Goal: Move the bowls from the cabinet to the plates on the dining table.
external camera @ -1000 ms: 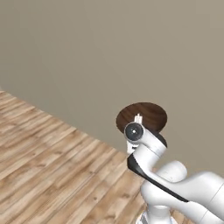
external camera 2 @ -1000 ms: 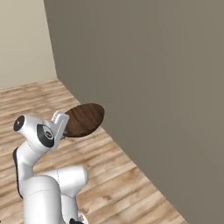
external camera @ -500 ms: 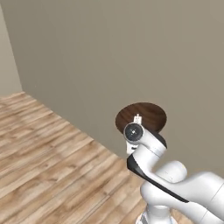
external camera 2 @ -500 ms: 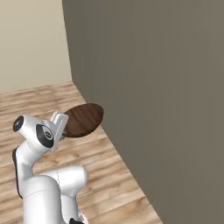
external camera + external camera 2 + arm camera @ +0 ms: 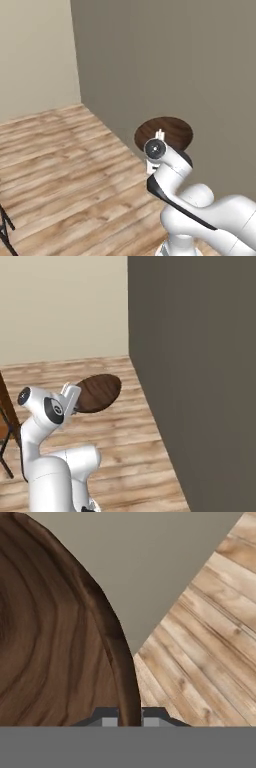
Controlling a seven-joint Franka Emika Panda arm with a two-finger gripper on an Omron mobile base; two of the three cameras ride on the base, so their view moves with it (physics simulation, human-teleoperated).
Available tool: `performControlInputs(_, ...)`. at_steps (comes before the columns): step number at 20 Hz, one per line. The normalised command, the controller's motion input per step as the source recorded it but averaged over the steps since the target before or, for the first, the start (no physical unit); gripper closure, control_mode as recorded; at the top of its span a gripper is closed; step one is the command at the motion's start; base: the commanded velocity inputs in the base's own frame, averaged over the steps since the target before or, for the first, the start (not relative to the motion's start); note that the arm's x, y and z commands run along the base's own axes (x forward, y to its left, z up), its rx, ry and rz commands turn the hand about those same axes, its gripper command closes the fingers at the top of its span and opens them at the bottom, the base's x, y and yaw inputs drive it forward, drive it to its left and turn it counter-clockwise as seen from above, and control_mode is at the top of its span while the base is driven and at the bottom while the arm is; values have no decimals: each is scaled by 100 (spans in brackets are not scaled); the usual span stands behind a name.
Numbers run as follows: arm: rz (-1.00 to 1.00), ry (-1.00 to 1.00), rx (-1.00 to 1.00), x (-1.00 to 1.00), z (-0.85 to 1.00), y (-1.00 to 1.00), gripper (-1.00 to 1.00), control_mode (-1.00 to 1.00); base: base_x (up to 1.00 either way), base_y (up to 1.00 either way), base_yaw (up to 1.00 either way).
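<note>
Fingers (image 5: 111,719) of the gripper (image 5: 129,721) are clenched on the rim of the dark brown wooden bowl (image 5: 167,132), one tip inside the rim and one outside. That bowl is carried in the air above the plank floor (image 5: 65,165), lifted clear of it at the end of the white arm (image 5: 42,416). Relative to the bowl, a dark grey wall (image 5: 200,366) stands close behind it, and a paler beige wall (image 5: 35,55) meets that grey wall at a corner further off. From the right base camera the bowl (image 5: 97,392) sits tilted, just beyond the gripper (image 5: 70,397).
</note>
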Motion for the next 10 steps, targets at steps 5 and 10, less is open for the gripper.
performControlInputs(5,0,0,0,0,0,0,100,100,98,20,58)
performControlInputs(10,0,0,0,0,0,0,100,100,72,22,64)
